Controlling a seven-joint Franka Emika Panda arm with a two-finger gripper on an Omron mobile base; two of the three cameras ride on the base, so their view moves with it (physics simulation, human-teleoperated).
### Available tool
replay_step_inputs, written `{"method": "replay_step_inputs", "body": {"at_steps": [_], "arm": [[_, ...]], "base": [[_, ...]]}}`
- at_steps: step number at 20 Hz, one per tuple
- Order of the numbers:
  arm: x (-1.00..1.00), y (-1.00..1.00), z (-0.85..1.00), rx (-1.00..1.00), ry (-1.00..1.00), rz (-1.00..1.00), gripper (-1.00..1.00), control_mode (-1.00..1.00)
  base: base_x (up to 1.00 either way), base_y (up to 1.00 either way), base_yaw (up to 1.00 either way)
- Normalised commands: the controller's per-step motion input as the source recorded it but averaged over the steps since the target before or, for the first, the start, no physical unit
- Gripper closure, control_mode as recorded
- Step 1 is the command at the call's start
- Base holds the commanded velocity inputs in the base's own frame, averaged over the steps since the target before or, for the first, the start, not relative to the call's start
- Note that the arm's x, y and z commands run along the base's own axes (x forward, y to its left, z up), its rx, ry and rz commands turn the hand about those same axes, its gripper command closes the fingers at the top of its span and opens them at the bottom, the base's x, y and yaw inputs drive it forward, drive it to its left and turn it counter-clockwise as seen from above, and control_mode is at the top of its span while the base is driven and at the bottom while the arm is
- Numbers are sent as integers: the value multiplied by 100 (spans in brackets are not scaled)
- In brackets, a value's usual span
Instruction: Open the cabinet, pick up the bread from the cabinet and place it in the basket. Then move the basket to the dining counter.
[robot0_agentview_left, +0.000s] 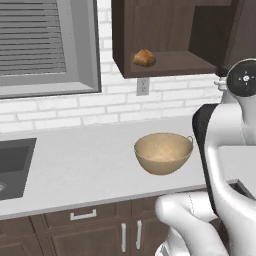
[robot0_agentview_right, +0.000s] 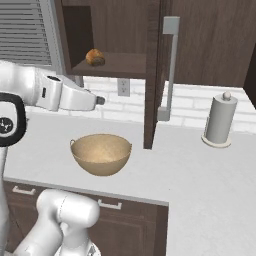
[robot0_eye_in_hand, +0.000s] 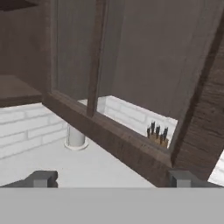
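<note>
**Cabinet open, bread on shelf, end effector empty**

My end effector stands with its jaws spread wide and nothing between them. In the hand view the two dark fingertips rise far apart at the bottom, in front of the open cabinet door, whose glass pane shows a white brick wall and a knife block behind it. Below the door frame, the base of the paper towel holder stands on the desk.

The cabinet hangs on the wall above the desk, its interior exposed. In the right base view the door stands swung outward, edge-on to the camera, with its long silver bar handle just beside it. The bread lies on the cabinet's bottom shelf, near the front edge at the shelf's left end; it shows as well in the right base view.

The basket sits upright on the light grey desk, below the cabinet and well apart from the bread. It holds nothing. In the right base view the basket is just left of the door's lower edge.

My forearm reaches to the right above the basket, below shelf level. The sink lies at the desk's left end, under the window. An outlet sits on the wall beneath the cabinet.
</note>
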Motion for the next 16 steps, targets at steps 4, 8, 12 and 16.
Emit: {"method": "replay_step_inputs", "body": {"at_steps": [4, 8, 12, 16], "arm": [[37, 49, 0, 27, 14, 54, -100, -100], [48, 52, -2, 29, 7, 60, -100, -100], [54, 46, -20, 26, 0, 64, -100, -100], [44, 15, -4, 6, -13, 45, -100, -100]], "base": [[0, 0, 0], [0, 0, 0], [0, 0, 0], [0, 0, 0]]}}
